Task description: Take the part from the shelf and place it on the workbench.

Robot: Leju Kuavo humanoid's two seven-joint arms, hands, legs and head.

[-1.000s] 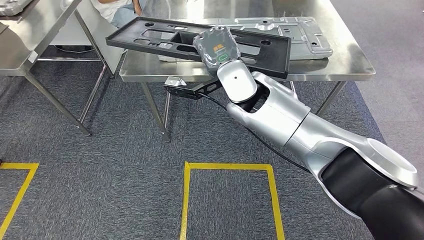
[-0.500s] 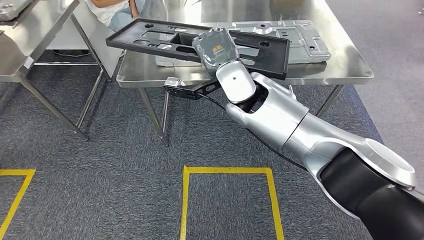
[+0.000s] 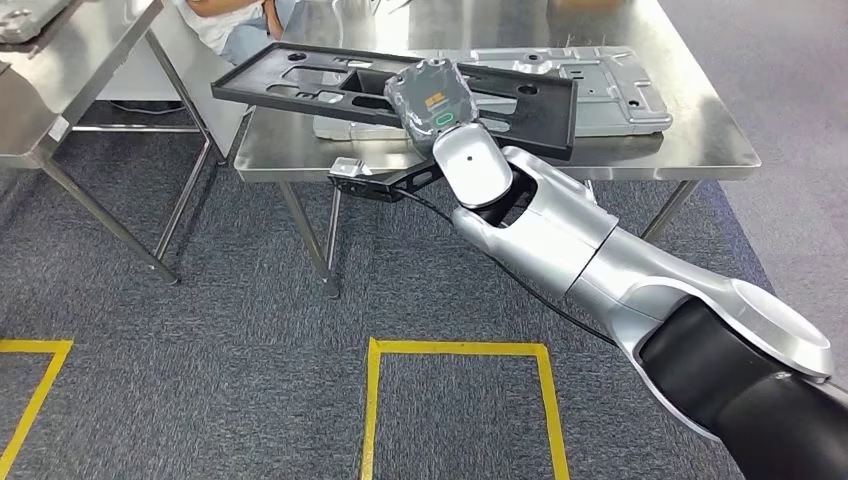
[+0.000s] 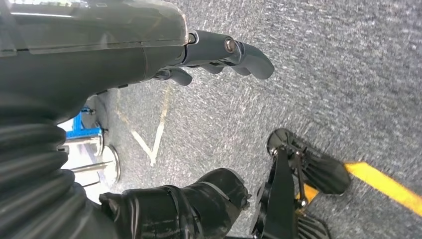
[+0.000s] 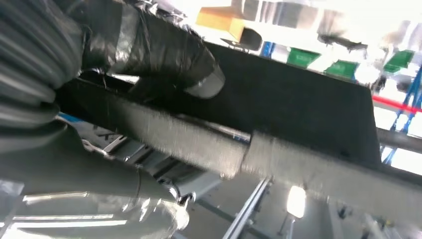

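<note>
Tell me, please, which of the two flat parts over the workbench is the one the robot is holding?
The black part, gripped by the right hand and tilted above the workbench; the silver part lies flat on it.

The part (image 3: 300, 85) looks like matt black plastic — its underside grainy and rough in the right wrist view. The workbench (image 3: 700, 140) is brushed steel, smooth and faintly reflective; a dull silver stamped metal plate (image 3: 610, 85) lies on it. The floor (image 3: 200, 350) is grey carpet — coarse and matt.

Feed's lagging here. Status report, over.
Right hand holds black panel above workbench. Left hand open, hanging. Silver panel lies underneath.
</note>
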